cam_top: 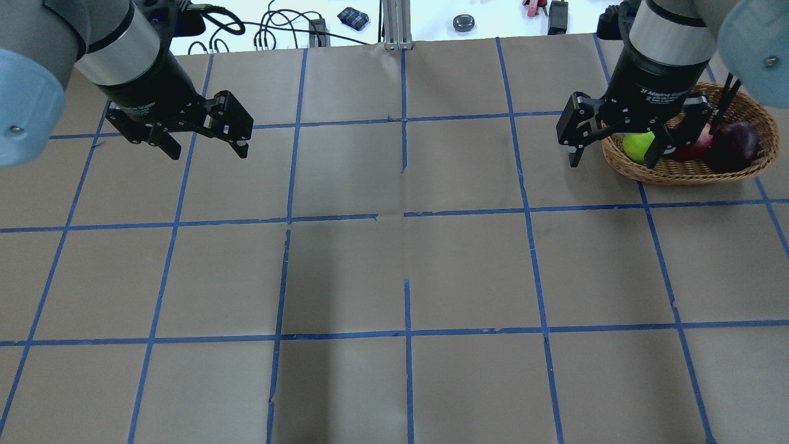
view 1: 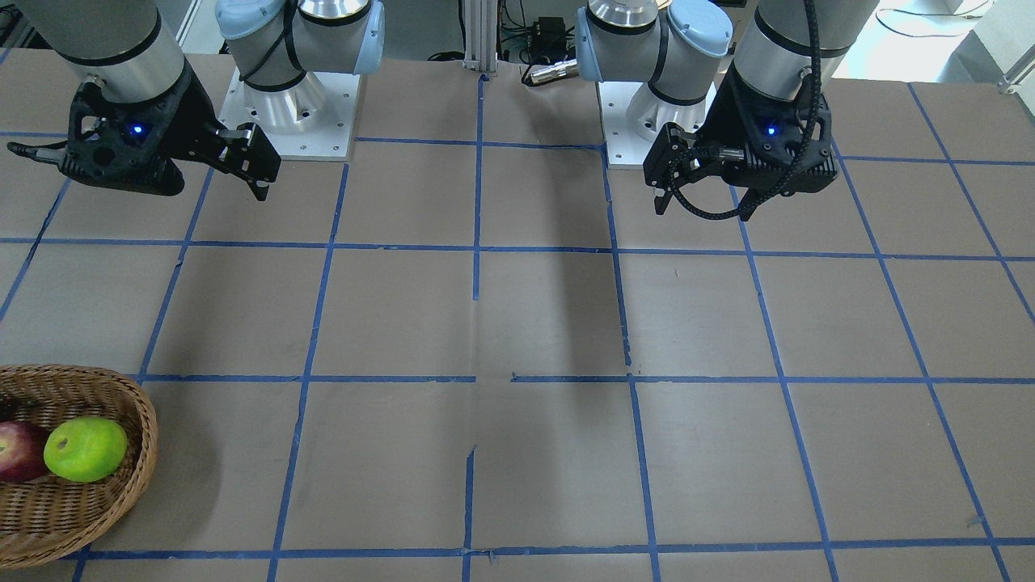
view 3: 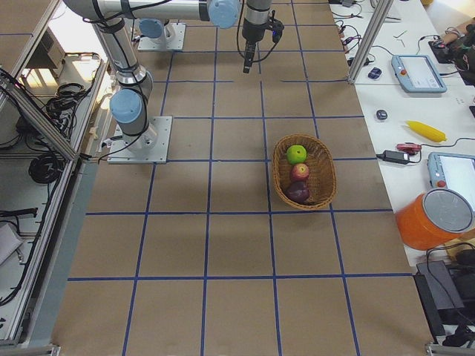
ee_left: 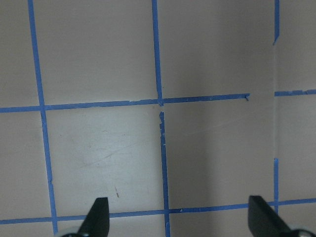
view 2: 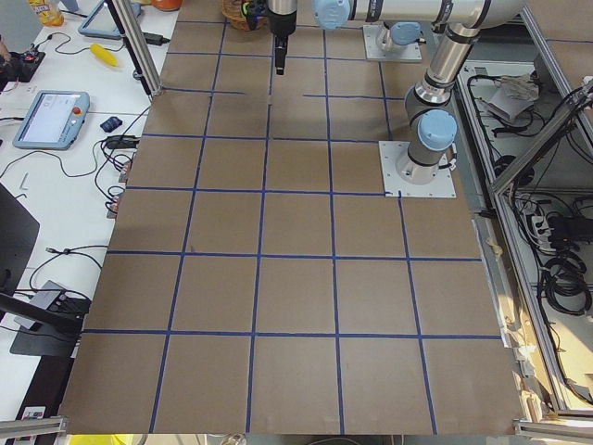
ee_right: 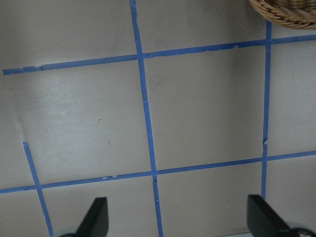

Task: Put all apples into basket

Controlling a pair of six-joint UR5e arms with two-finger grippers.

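Note:
The wicker basket (cam_top: 690,169) stands at the table's far right; it also shows in the front view (view 1: 81,517) and the right side view (view 3: 323,174). In it lie the green apple (cam_top: 635,147) (view 1: 85,449) (view 3: 297,154), the red apple (cam_top: 693,150) (view 3: 299,172) and the maroon apple (cam_top: 736,139) (view 3: 298,191). My right gripper (cam_top: 611,161) (view 1: 137,174) is open and empty, raised above the table short of the basket's left end. My left gripper (cam_top: 206,151) (view 1: 703,208) is open and empty, raised at the far left.
Brown table paper with a blue tape grid (cam_top: 404,213) covers the table. The basket's rim (ee_right: 286,12) shows at the right wrist view's top right. Cables and small items (cam_top: 351,17) lie beyond the far edge.

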